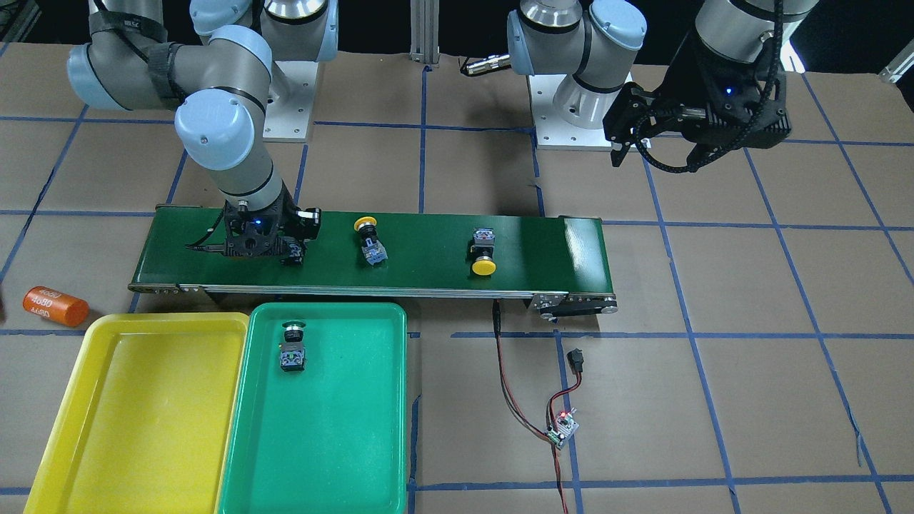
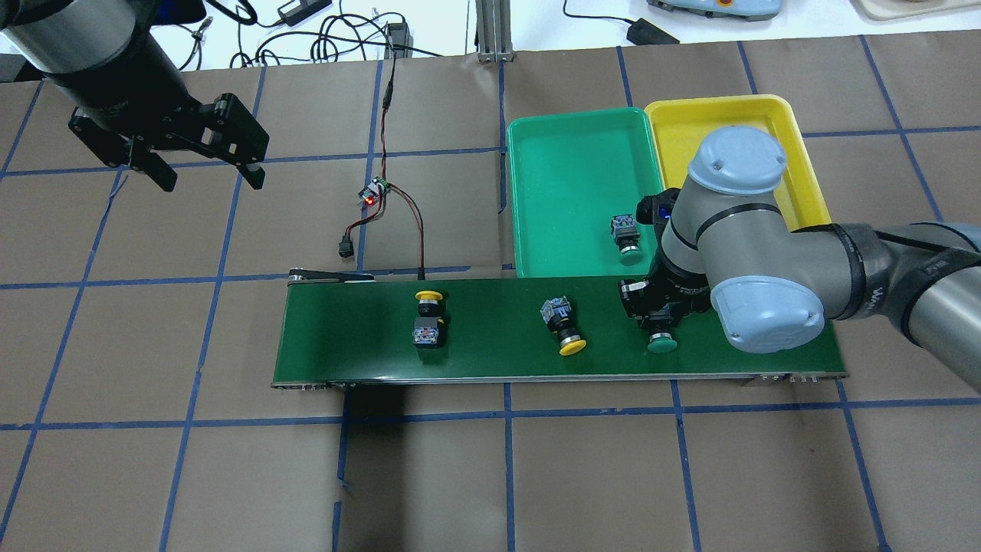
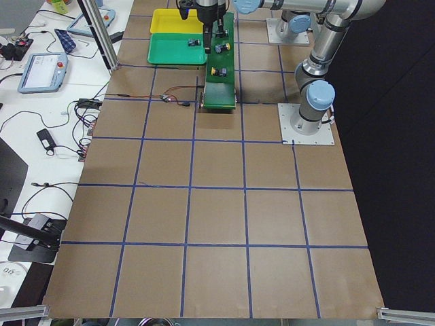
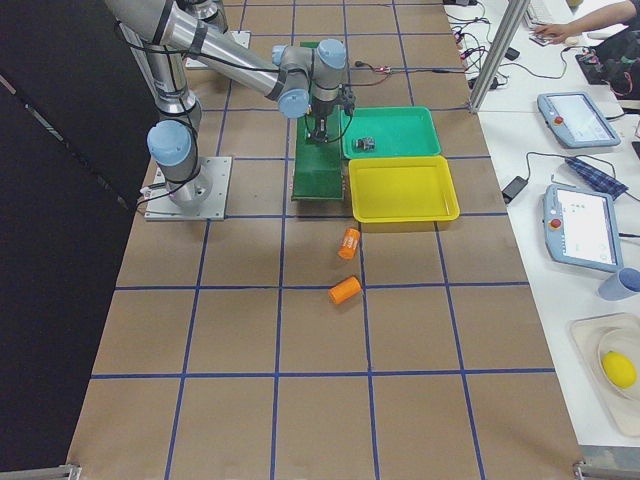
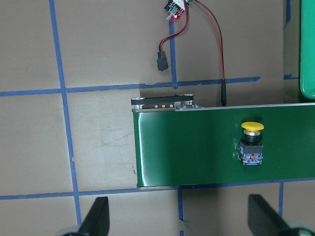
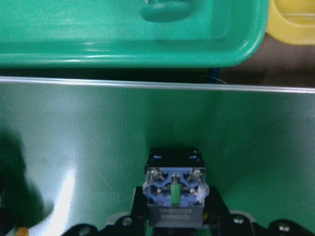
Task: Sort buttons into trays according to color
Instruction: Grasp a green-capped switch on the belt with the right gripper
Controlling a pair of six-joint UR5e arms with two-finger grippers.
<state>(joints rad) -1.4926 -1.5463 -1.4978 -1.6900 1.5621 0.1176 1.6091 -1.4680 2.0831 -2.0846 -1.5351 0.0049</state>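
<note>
Green-capped button [image 2: 661, 344] lay on the conveyor belt [image 2: 475, 360], clamped between the right gripper [image 2: 661, 322] jaws. Left gripper [image 2: 211, 178] hovered, jaws apart.

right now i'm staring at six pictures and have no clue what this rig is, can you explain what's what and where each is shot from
Two robot arms stand at a table, each ending in a two-finger gripper. One picture looks over the robot's shoulders, one faces it, two look from the table's ends, two come from wrist cameras. On the dark green conveyor belt lie two yellow buttons. The right gripper is down on the belt around a green button, which is clamped. The left gripper hangs open above the table, holding nothing. A second green button lies in the green tray, with the yellow tray beside it.
</note>
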